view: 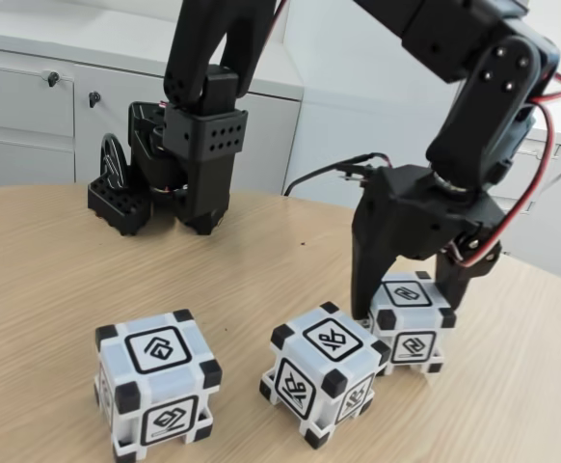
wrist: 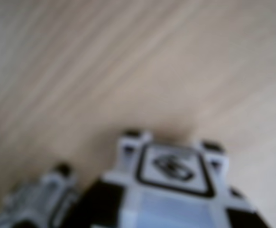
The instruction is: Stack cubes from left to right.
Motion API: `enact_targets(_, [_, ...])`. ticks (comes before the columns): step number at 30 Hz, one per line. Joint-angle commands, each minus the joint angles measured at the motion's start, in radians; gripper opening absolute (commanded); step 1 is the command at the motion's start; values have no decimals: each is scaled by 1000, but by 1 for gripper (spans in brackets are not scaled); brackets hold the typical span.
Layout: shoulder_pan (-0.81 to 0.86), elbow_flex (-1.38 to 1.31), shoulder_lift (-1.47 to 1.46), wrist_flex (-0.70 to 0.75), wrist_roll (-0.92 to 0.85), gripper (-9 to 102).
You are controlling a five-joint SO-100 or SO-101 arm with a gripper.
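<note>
Three white cubes with black corners stand in a row on the wooden table in the fixed view: the left cube (view: 155,394), the middle cube (view: 325,384) and the right cube (view: 413,326). My gripper (view: 408,307) reaches down over the right cube, one black finger at its left side and one at its right side. Both fingers sit very close to the cube, which rests on the table; I cannot see whether they press on it. The blurred wrist view has a cube (wrist: 176,190) right below the camera and part of another cube (wrist: 38,202) at the lower left.
The black base of my arm (view: 199,125) stands at the back left of the table (view: 49,280). White cabinets (view: 30,116) line the wall behind. The table's curved edge runs past the right cube at the far right.
</note>
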Motion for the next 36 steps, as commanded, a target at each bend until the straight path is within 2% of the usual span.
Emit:
enact_targets(1, [6, -25, 173, -3, 35, 20])
enact_targets(7, [38, -11, 433, -2, 132, 20])
enact_targets(14, [253, -5, 623, -2, 195, 20])
enact_targets(25, [660, -3, 623, -3, 103, 19])
enact_targets(36, [813, 100, 618, -3, 123, 18])
